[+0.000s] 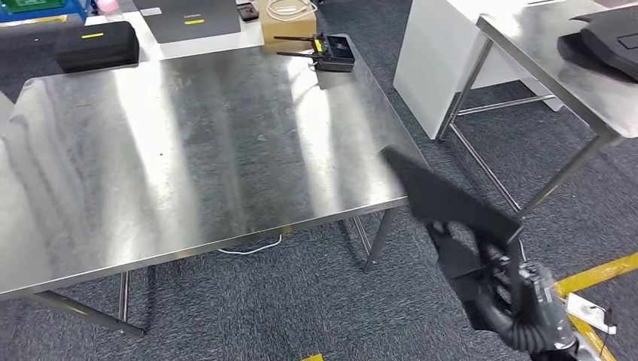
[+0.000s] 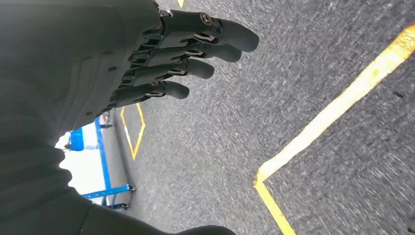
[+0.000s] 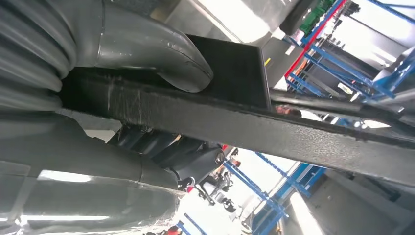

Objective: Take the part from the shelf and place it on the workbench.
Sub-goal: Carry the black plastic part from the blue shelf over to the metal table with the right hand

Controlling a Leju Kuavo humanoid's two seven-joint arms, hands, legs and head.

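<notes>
Lower right of head view: right hand (image 1: 519, 301) clasping black flat part (image 1: 444, 197), thumb over one face and fingers under, per right wrist view. Part tilted up-left, its far tip overlapping the near right corner of the steel workbench (image 1: 188, 150); contact with the top cannot be told. Left hand (image 2: 161, 58) over grey carpet, fingers extended and apart, holding nothing. Upper centre, at workbench far edge: black router (image 1: 323, 53). Upper left: black case (image 1: 96, 45). Upper right: second steel table (image 1: 542, 60).
</notes>
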